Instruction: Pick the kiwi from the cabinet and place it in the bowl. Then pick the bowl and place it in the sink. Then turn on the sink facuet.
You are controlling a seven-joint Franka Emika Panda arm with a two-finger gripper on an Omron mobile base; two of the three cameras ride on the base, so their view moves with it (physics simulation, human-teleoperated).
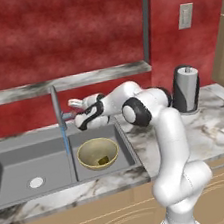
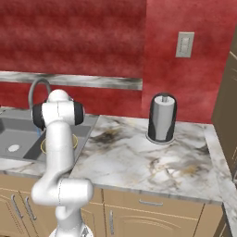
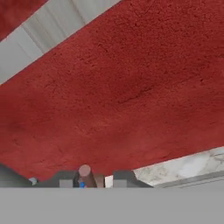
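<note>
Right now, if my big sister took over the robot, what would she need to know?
Gripper: at the sink faucet's side lever; whether it is open or shut can't be told.
Kiwi: inside the bowl.
Bowl: sitting in the right basin of the sink.
Water: a blue stream runs from the faucet.
Done: kiwi in bowl, bowl in sink, faucet apparently on.
Left: probably just pull the arm back.

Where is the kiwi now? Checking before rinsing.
In the left base view, the kiwi lies inside the bowl, in the sink's right basin.
</note>
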